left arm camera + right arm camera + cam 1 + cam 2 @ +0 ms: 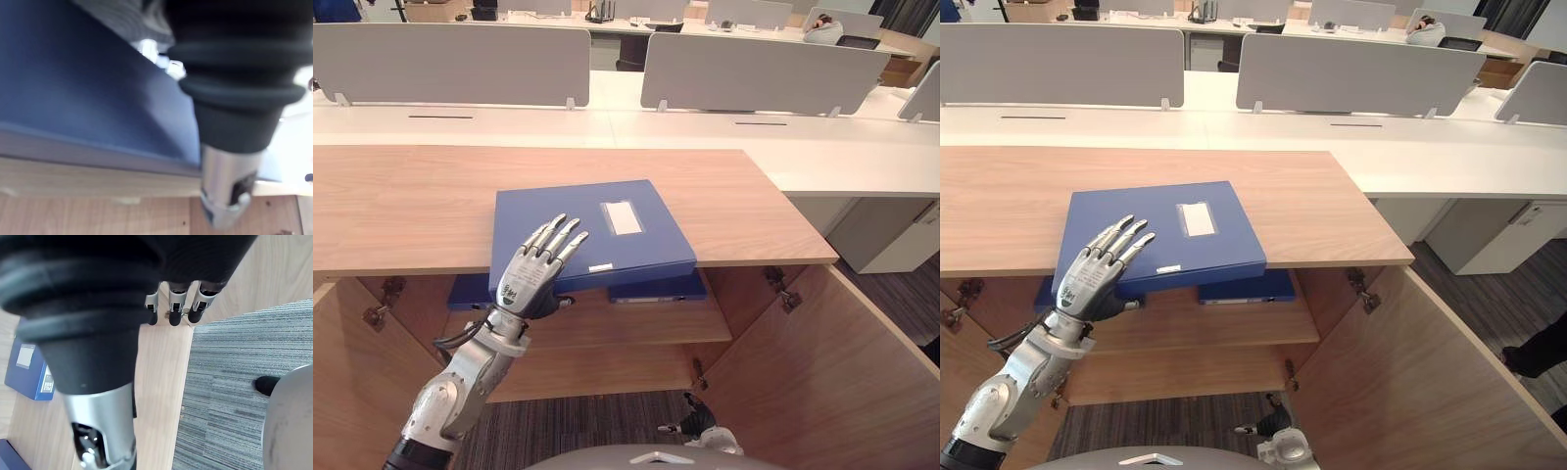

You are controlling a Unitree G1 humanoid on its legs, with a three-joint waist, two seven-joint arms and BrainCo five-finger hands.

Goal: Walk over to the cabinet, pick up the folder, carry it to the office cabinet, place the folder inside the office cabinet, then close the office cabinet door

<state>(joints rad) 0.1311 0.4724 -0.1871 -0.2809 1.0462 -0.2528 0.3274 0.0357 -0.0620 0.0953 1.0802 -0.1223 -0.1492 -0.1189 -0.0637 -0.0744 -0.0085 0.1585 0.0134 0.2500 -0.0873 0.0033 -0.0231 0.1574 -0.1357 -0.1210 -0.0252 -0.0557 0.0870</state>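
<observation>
One blue folder (607, 230) lies on the wooden cabinet (401, 206) top, its near edge jutting past the front. Under it, blue shows at two spots on the shelf (646, 328), one to the left (468, 292) and one to the right (656, 288); I cannot tell whether that is one folder or two.

Two cabinet doors stand swung open, the left door (337, 382) and the right door (842, 362). The left hand (527, 279) is tilted up at the folder's near left corner, fingers straight and spread. The right hand (1271, 426) hangs low between the doors, above the grey striped carpet (587, 421), its fingers (170, 313) loose and holding nothing.

Behind the cabinet runs a long white bench (705, 127) with grey divider screens (450, 59). A person (822, 27) sits at a farther one.
</observation>
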